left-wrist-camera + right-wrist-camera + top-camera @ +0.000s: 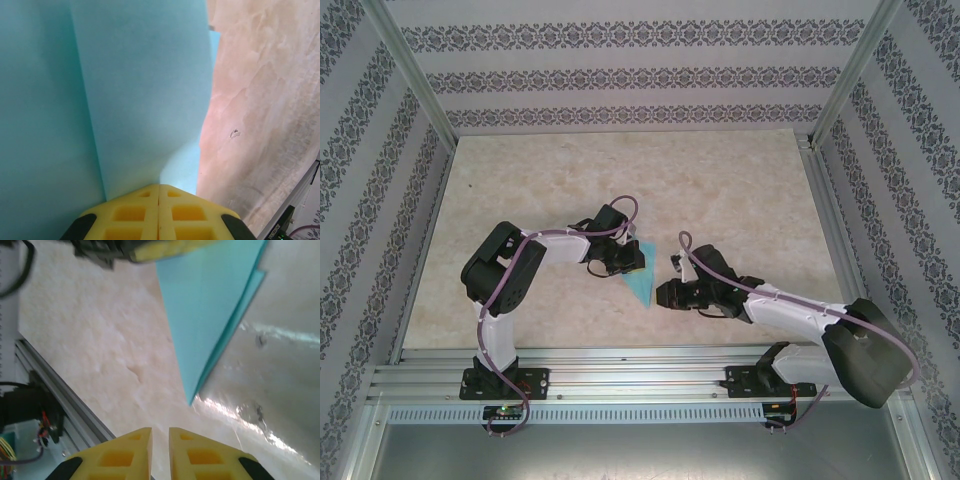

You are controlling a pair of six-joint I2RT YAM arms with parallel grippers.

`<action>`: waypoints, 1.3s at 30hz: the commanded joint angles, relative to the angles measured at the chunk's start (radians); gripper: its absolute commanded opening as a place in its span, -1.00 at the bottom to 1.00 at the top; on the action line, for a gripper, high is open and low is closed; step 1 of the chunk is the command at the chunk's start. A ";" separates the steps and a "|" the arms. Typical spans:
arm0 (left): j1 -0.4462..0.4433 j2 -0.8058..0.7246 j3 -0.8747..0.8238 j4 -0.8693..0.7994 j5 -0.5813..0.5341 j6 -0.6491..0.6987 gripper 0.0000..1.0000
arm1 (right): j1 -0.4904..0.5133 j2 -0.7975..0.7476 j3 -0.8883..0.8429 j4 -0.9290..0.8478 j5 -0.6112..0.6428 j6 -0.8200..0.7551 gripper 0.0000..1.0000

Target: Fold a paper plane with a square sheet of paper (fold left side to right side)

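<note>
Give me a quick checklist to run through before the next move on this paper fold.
1. Left fingers closed, tips at the paper: ok.
2. Paper pinched rather than just pressed down: cannot tell.
3. Right fingers slightly parted, nothing between them: ok.
4. Right fingers short of the paper's pointed tip, bare table between: ok.
5. Layer edges lined up: not ok, one layer peeks past the other along one side.
6. Crease pressed flat along its length: cannot tell.
</note>
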 commanded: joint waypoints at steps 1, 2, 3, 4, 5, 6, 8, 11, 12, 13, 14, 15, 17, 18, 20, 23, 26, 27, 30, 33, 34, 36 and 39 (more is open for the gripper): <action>0.010 0.013 -0.037 -0.051 -0.109 0.018 -0.87 | -0.005 0.048 0.032 0.104 -0.018 0.040 -0.69; 0.010 0.013 -0.037 -0.050 -0.109 0.016 -0.87 | -0.003 0.077 0.046 0.123 -0.015 0.045 -0.71; 0.010 0.013 -0.037 -0.047 -0.109 0.016 -0.87 | 0.001 0.106 0.056 0.148 -0.011 0.056 -0.72; 0.010 0.013 -0.038 -0.045 -0.108 0.016 -0.87 | 0.007 0.130 0.065 0.170 -0.007 0.065 -0.73; 0.010 0.013 -0.039 -0.042 -0.107 0.014 -0.87 | 0.015 0.160 0.076 0.188 -0.005 0.071 -0.73; 0.010 0.015 -0.040 -0.041 -0.107 0.012 -0.86 | 0.026 0.188 0.090 0.196 0.002 0.073 -0.74; 0.010 0.016 -0.039 -0.038 -0.105 0.010 -0.87 | 0.044 0.238 0.111 0.211 0.010 0.077 -0.74; 0.010 0.016 -0.038 -0.036 -0.102 0.011 -0.86 | 0.050 0.304 0.115 0.239 0.021 0.092 -0.76; 0.009 0.016 -0.038 -0.038 -0.103 0.012 -0.87 | 0.049 0.319 0.115 0.236 0.034 0.091 -0.76; 0.010 0.016 -0.037 -0.038 -0.103 0.012 -0.87 | 0.050 0.331 0.115 0.228 0.046 0.088 -0.76; 0.010 0.017 -0.038 -0.038 -0.101 0.014 -0.87 | 0.049 0.342 0.119 0.212 0.059 0.086 -0.76; 0.010 0.017 -0.038 -0.037 -0.102 0.014 -0.87 | 0.051 0.353 0.123 0.194 0.074 0.081 -0.76; 0.010 0.017 -0.037 -0.038 -0.101 0.015 -0.87 | 0.055 0.373 0.130 0.150 0.093 0.072 -0.76; 0.010 0.015 -0.035 -0.039 -0.098 0.015 -0.87 | 0.058 0.386 0.139 0.120 0.102 0.065 -0.77; 0.012 0.013 -0.030 -0.036 -0.088 0.017 -0.86 | 0.070 0.403 0.149 0.067 0.109 0.051 -0.77; 0.024 -0.006 -0.009 -0.048 -0.070 0.030 -0.81 | 0.085 0.422 0.157 -0.040 0.139 0.041 -0.77; 0.056 -0.048 0.011 -0.063 -0.051 0.046 -0.74 | 0.085 0.426 0.128 -0.081 0.155 0.071 -0.78; 0.071 -0.066 0.019 -0.069 -0.044 0.052 -0.70 | 0.084 0.429 0.120 -0.082 0.154 0.077 -0.78; 0.111 -0.124 0.032 -0.081 -0.025 0.061 -0.65 | 0.085 0.442 0.106 -0.076 0.143 0.086 -0.79; 0.131 -0.185 0.027 -0.085 -0.023 0.075 -0.63 | 0.088 0.449 0.114 -0.072 0.137 0.084 -0.79; 0.131 -0.203 0.021 -0.086 -0.026 0.079 -0.63 | 0.087 0.452 0.116 -0.073 0.136 0.082 -0.79; 0.130 -0.235 -0.013 -0.057 -0.013 0.076 -0.69 | 0.088 0.452 0.121 -0.074 0.133 0.077 -0.80; 0.106 -0.257 -0.086 0.029 0.026 0.046 -0.81 | 0.091 0.454 0.130 -0.084 0.136 0.069 -0.81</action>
